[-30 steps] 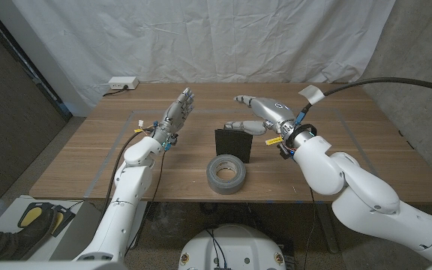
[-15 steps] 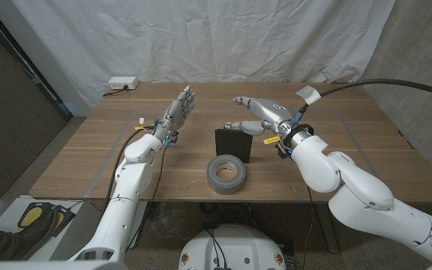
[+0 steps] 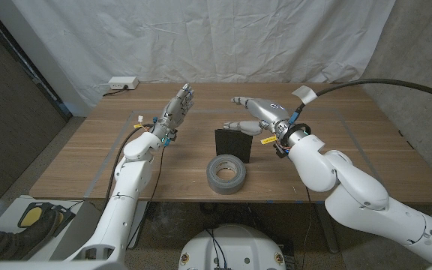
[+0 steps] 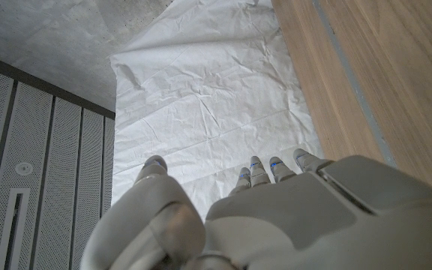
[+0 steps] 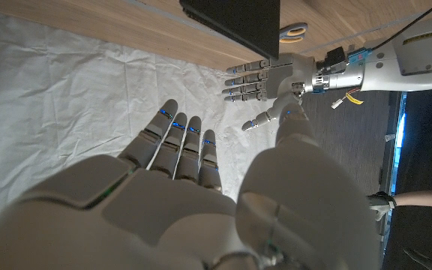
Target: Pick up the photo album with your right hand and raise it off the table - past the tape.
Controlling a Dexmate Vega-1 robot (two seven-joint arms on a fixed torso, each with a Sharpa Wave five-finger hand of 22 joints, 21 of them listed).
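The photo album [image 3: 234, 145] is a small black book standing upright on the table, just behind the grey tape roll [image 3: 226, 174]. A black corner of the album [image 5: 235, 20] also shows in the right wrist view. My right hand [image 3: 257, 114] hovers open above and behind the album, fingers spread and pointing toward my left, thumb below, not touching it. My left hand [image 3: 177, 111] is raised over the table's left half, open, fingers straight and pointing forward. The left hand [image 5: 268, 80] appears again in the right wrist view.
A white power strip [image 3: 122, 84] lies at the table's [image 3: 336, 161] far left edge. Tape lines [image 3: 132, 118] mark a rectangle on the wood. A white cloth backdrop [image 3: 201, 37] hangs behind. A cable [image 3: 381, 82] arcs off my right arm.
My right hand has drifted slightly toward my left and a little farther back. The album, the tape and my left hand stay where they were.
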